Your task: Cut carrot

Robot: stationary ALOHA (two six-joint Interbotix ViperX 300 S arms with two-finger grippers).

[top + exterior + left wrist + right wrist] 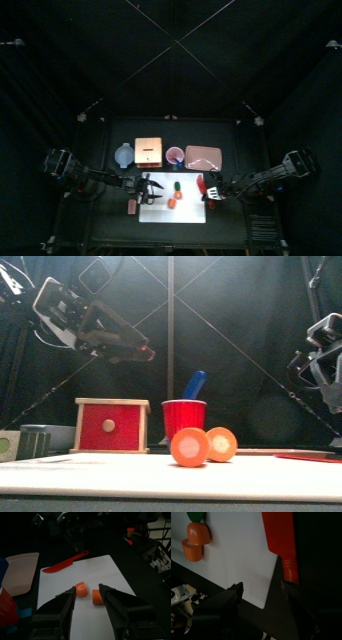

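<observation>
Finishing: carrot point(89, 593) lying in orange chunks on the white board point(80, 572), red knife point(65, 562) at three o'clock. Left gripper point(87, 603) and right gripper point(260, 588) both spread wide, holding nothing. Next, probably taking the knife.

2 short orange chunks of toy carrot point(81, 589); 1 dark green carrot tip point(196, 516), on the end of 1 chunk; 1 red plastic toy knife point(65, 562); 1 white rectangular cutting sheet point(60, 587); 1 round red plastic cup point(190, 421), with 1 blue utensil handle point(195, 384) in it; 1 red square wooden box point(112, 424); 1 flat pinkish board point(20, 572); 1 pale blue-grey item point(124, 155), too small to identify.
</observation>
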